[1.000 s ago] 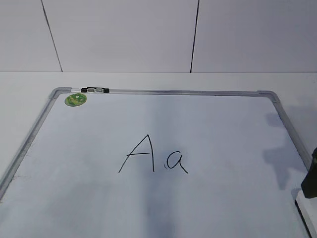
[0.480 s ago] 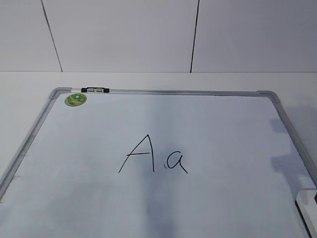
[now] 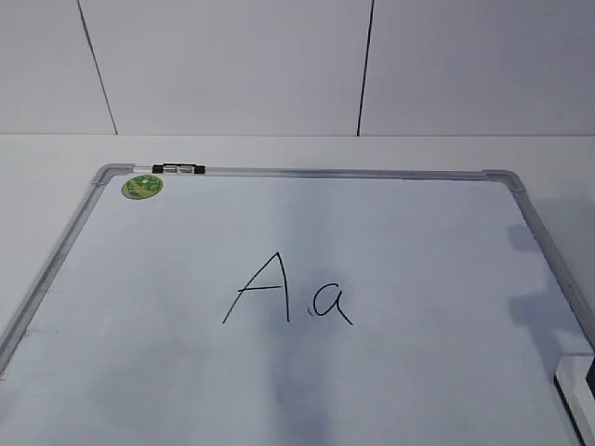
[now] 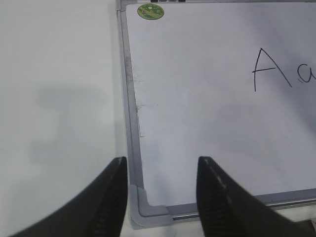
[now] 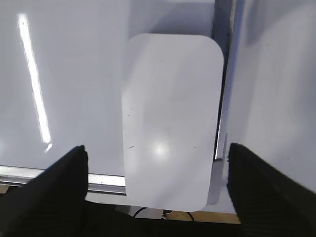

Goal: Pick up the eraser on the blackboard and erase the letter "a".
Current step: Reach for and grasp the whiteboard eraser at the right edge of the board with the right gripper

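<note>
The blackboard is a white board with a grey frame, lying flat on the table. The letter "a" stands right of a capital "A" near its middle. The eraser, flat and white, lies at the board's near right corner, cut off by the picture's edge. In the right wrist view the eraser lies over the frame corner. My right gripper is open above it, one finger on each side. My left gripper is open and empty above the board's near left corner. The "a" shows at that view's right edge.
A round green sticker and a small black-and-white clip sit at the board's far left corner. White table lies left of the board, and a white wall stands behind. Cables show below the table edge.
In the exterior view the dark right gripper at the right edge has dropped almost out of the picture. Its shadow on the board's right side has shifted. Letters and eraser have not moved.
</note>
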Motion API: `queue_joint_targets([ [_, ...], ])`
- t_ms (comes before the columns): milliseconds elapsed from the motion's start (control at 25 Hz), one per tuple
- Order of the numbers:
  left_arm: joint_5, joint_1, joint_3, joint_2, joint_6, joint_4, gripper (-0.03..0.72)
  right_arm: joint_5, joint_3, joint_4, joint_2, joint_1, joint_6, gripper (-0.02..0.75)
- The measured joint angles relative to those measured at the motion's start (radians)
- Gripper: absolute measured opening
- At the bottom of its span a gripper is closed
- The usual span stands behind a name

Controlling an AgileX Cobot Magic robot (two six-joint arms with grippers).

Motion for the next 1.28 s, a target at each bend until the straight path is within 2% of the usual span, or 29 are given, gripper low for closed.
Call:
queue_joint_targets([
  [760,0.0,0.0,0.0,0.0,-0.002,0.0,0.349,-0.052,-0.001,0.002,0.09,0.0,0.036,0.673],
  [1280,0.0,0.0,0.0,0.0,-0.002,0.0,0.35,-0.13,0.119,0.017,0.035,0.0,0.044,0.664],
])
